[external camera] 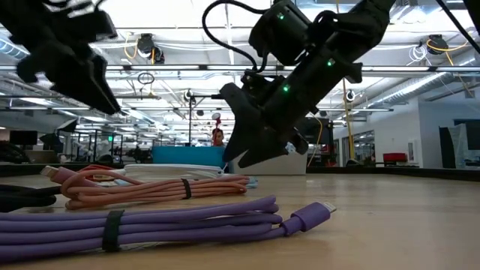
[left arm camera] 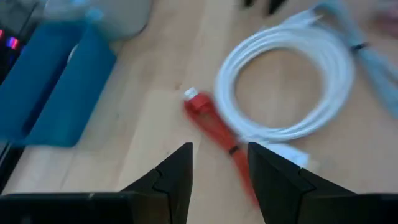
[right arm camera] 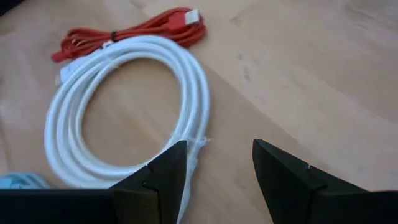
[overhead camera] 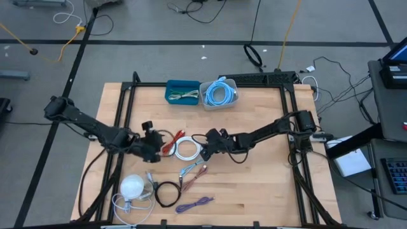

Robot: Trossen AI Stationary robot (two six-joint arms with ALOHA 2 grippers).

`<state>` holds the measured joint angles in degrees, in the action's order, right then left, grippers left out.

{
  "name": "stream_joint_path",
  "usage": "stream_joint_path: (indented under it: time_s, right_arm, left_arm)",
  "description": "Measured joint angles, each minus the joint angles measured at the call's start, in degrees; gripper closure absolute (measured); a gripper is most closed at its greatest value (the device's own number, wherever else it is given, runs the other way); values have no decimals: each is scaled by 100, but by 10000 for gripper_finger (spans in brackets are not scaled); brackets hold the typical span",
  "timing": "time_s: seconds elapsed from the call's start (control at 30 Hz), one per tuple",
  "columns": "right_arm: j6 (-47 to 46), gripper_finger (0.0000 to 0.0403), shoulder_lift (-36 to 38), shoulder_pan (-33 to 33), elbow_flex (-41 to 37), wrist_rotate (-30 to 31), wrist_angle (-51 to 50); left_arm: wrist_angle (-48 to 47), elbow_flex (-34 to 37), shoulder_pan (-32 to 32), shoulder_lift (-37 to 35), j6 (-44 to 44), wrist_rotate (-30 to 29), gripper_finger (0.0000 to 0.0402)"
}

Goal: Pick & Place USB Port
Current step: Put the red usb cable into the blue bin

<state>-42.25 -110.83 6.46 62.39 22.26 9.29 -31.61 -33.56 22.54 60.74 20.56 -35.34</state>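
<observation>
Mid-tabletop (overhead camera: 254,178), the white coiled cable (overhead camera: 186,149) is flanked by both open-jawed grippers, left gripper (overhead camera: 152,147) and right gripper (overhead camera: 208,147); the right is nearer.

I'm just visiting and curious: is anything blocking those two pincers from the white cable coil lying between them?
Nothing visible does. The white cable coil lies on bare wood between the open left pincer and open right pincer. Only the red cable lies against its left-pincer side, flat on the table.

Two bins (overhead camera: 181,92), eight coiled cables (overhead camera: 187,149)
</observation>
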Motion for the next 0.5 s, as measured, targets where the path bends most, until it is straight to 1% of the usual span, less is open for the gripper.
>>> stream_joint_path:
  time_s: [0.13, 0.27, 0.4, 0.5]
  right_arm:
    - [22, 225, 0, 118, 0, 0, 146]
    - [51, 225, 0, 237, 0, 2, 219]
    - [116, 225, 65, 332, 0, 3, 234]
    - [158, 225, 74, 379, 2, 11, 271]
  left_arm:
    - [108, 2, -522, 168, -215, 472, 247]
    - [498, 2, -1097, 465, -677, 1156, 247]
    - [707, 2, -1595, 742, -829, 1889, 247]
    - [747, 2, -1810, 963, -908, 2076, 247]
